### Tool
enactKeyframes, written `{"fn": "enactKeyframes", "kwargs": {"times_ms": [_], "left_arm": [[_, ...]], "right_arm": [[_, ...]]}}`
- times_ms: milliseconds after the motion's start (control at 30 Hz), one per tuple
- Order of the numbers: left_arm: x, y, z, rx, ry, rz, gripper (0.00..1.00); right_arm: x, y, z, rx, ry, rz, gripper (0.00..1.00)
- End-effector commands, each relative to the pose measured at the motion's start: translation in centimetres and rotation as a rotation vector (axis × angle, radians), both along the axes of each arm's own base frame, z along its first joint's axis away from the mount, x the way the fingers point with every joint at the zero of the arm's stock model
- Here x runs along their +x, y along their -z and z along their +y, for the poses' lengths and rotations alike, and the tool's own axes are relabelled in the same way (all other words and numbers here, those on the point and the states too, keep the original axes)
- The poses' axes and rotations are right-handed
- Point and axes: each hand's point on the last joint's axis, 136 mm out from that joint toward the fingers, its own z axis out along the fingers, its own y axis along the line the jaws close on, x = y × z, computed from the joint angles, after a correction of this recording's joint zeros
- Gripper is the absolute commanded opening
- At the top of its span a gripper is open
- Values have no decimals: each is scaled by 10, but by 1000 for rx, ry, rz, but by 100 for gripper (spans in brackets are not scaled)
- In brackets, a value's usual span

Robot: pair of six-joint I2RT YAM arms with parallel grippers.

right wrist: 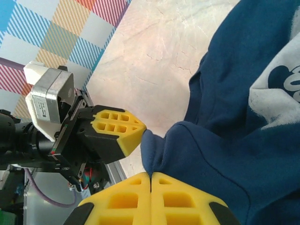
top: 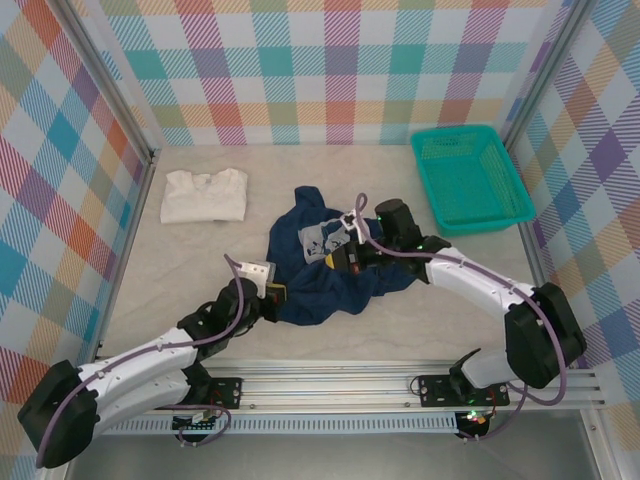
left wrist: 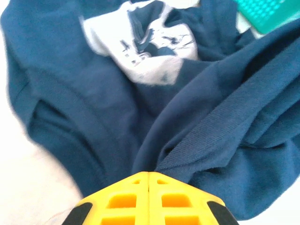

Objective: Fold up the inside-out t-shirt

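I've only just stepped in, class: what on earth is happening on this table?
Two robot arms are working on a navy t-shirt, which lies crumpled in the middle of the table with a pale print patch showing. The left gripper and the right gripper are each shut on a fold of its cloth. No tidy fold is made yet. A folded white shirt lies back left, a teal basket back right.

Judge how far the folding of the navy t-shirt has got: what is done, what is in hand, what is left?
Done: no fold yet; the t-shirt lies crumpled in a heap on the table. In hand: the left pincer and the right pincer are both shut, each apparently pinching a bit of its cloth. Left: spread it flat, then make every fold.
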Motion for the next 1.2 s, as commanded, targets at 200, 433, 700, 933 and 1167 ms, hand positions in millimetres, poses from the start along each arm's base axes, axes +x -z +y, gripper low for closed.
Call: {"fn": "enactKeyframes", "kwargs": {"times_ms": [200, 433, 700, 933, 1167], "left_arm": [[10, -20, -53, -24, 223, -26, 0], [30, 4, -68, 56, 208, 68, 0], [33, 11, -72, 64, 210, 93, 0], [31, 16, -66, 76, 193, 103, 0], [30, 13, -63, 77, 186, 97, 0]], "right_arm": [[16, 76, -47, -253, 201, 225, 0], [45, 119, -88, -569, 309, 138, 0], [30, 78, -82, -597, 230, -177, 33], [-8, 54, -34, -475, 57, -322, 39], [-6, 88, -19, -503, 49, -202, 36]]}}
